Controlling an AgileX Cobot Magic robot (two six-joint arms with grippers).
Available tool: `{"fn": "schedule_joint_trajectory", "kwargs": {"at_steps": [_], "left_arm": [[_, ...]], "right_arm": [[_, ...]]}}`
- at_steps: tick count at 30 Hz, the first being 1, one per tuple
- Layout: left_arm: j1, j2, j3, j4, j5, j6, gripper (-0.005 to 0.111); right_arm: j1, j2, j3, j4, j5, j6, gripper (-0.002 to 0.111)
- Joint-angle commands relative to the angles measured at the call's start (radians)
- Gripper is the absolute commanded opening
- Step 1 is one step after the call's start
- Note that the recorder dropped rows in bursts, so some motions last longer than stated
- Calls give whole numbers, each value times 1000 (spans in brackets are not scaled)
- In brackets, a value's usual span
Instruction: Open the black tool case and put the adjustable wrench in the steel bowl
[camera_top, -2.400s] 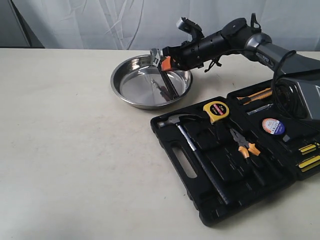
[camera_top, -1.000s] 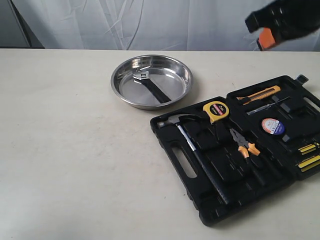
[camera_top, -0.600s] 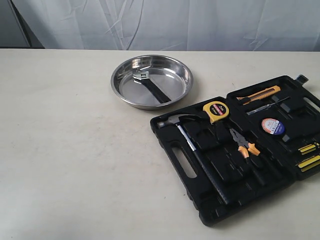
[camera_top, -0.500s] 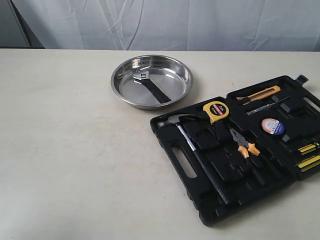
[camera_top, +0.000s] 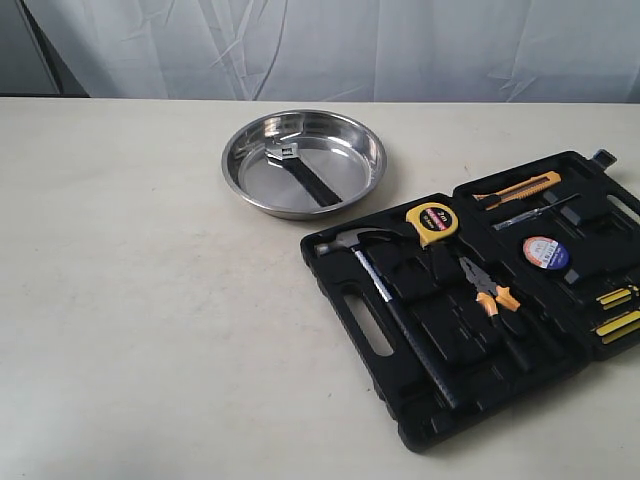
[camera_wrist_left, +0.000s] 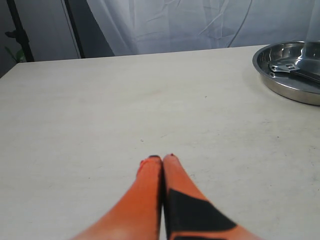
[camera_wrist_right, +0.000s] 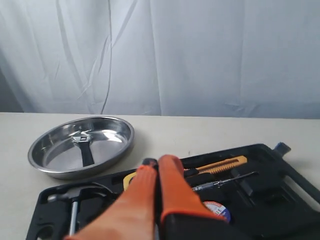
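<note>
In the exterior view the steel bowl (camera_top: 262, 188) sits on the pale table (camera_top: 150, 300), at about 11 o'clock from the black tool case (camera_top: 470, 340) and just apart from it. The adjustable wrench (camera_top: 300, 172) lies flat on the bowl's bottom, its silver head toward 11 o'clock and its black handle toward 5 o'clock. The case lies open, holding a hammer (camera_top: 385, 290), a yellow tape measure (camera_top: 432, 222), orange-handled pliers (camera_top: 490, 290) and a utility knife (camera_top: 520, 188). In the left wrist view the left gripper (camera_wrist_left: 161, 159) hangs over bare table, its orange fingers pressed together with nothing between them; the bowl (camera_wrist_left: 280, 85) with the wrench (camera_wrist_left: 292, 69) shows well apart from it. In the right wrist view the right gripper (camera_wrist_right: 156, 162) is also pressed together and empty, above the open case (camera_wrist_right: 285, 195), with the bowl (camera_wrist_right: 107, 145) and the wrench (camera_wrist_right: 84, 149) beyond.
</note>
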Motion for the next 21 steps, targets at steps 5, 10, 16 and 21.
{"fn": "schedule_joint_trajectory", "kwargs": {"at_steps": [5, 10, 16, 21], "left_arm": [[4, -3, -5, 5, -8, -2, 0], [4, -3, -5, 5, -8, -2, 0], [4, -3, -5, 5, -8, -2, 0], [4, -3, -5, 5, -8, -2, 0]], "right_arm": [[-5, -123, 116, -18, -20, -13, -1], [-5, -124, 116, -9, 38, -14, -1], [-5, -124, 116, -9, 40, -14, -1], [-5, -124, 116, -9, 42, -14, -1]]}}
